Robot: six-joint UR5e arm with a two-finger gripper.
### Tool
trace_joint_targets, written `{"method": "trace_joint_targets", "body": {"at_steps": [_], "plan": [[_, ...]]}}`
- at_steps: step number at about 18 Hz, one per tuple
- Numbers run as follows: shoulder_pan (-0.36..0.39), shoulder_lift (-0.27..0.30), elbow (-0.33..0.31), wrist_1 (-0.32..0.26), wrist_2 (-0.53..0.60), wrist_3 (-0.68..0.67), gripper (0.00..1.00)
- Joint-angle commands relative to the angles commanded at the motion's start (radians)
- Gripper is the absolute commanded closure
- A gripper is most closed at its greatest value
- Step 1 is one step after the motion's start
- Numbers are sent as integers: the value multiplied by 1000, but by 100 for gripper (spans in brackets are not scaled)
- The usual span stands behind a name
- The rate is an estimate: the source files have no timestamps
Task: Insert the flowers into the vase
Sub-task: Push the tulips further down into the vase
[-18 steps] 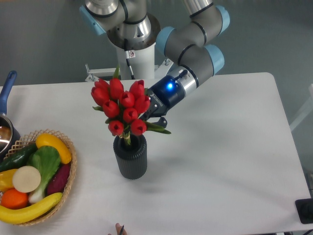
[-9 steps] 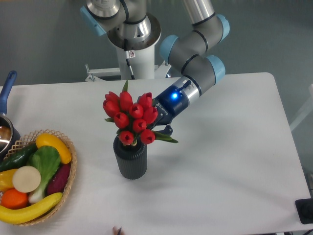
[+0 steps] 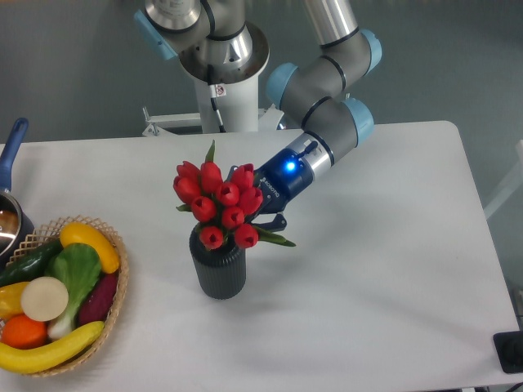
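Fixed camera: flowers (image 3: 219, 202) sit low over vase (image 3: 218, 266), bottom buds at mouth, stems hidden, look mostly inserted. Gripper (image 3: 265, 219) behind bunch on right, fingers hidden by buds and leaves; cannot tell if clamped or let go. Left, by my read: release, back arm off.

Room: vase mid-table (image 3: 384, 269), far from edges. Wicker basket (image 3: 114, 278) of produce near on left. Open tabletop right and front for retreat.
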State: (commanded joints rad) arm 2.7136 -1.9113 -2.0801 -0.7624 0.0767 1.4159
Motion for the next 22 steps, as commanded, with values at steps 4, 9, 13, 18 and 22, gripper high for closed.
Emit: {"method": "trace_joint_targets", "body": {"at_steps": [4, 9, 13, 18, 22], "plan": [[-14, -11, 5, 0, 2, 6, 70], [-14, -17, 11, 2, 54, 23, 60], [-8, -14, 6, 2, 51, 21, 49], [-6, -11, 6, 3, 51, 23, 43], [-2, -9, 5, 3, 51, 63, 4]]}}
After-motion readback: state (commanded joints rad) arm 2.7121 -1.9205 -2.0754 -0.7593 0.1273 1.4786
